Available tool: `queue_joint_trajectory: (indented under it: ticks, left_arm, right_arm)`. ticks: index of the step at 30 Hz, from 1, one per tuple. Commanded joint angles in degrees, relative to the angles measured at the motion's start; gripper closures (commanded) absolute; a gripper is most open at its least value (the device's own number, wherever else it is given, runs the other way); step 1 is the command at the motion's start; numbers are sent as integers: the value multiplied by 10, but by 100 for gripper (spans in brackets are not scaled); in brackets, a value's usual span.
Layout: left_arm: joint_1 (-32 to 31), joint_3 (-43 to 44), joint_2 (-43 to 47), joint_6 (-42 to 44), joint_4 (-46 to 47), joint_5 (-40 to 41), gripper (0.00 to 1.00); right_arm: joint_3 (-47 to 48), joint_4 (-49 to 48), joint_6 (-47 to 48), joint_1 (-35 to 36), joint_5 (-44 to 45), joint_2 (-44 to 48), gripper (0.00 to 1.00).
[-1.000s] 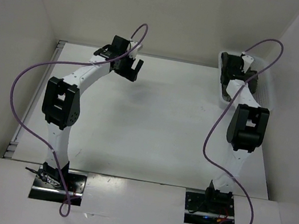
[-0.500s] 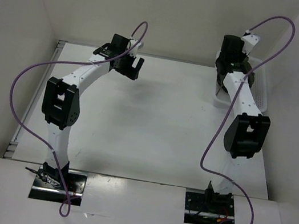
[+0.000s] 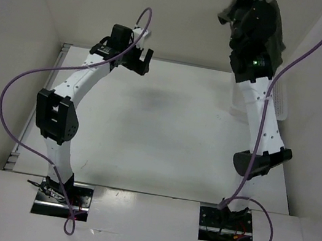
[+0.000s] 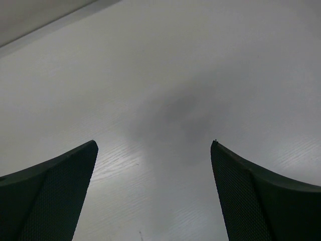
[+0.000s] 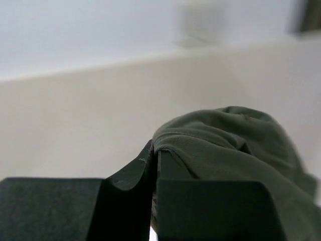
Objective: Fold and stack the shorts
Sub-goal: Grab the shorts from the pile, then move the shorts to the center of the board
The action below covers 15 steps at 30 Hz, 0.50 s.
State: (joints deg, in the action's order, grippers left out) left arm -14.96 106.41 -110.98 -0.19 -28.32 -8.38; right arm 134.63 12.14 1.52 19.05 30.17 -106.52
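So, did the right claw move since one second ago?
Yes. The right claw lifted up and away from the white bin, toward the top of the overhead view, holding the shorts.

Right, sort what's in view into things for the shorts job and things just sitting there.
For the job:
- shorts, pinched in the shut right gripper
- left gripper, open and empty

Just sitting there:
- white bin, at the far right of the table
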Motion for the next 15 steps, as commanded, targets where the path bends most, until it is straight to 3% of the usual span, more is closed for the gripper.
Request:
queue_joint_trajectory:
  ticks: [1,4,8,11,15]
  left_arm:
    - [32,23,68,2,19,8,0]
    - [63,-7,117,2,25,47,0]
    - [101,-80,193,2,43,112,0]
    - [120,-150,265,2,55,162,0]
    - [134,-238,331,2,55,188,0]
  right_arm:
    - [104,-31,68,104,-124,6,100]
    - [150,22,22,171,-195,-20,100]
    - [199,104,-65,185,-275,-67,100]
    - [124,106,-97,178,-270,-67,100]
    - [-84,75,-105,143,-296,-39,100]
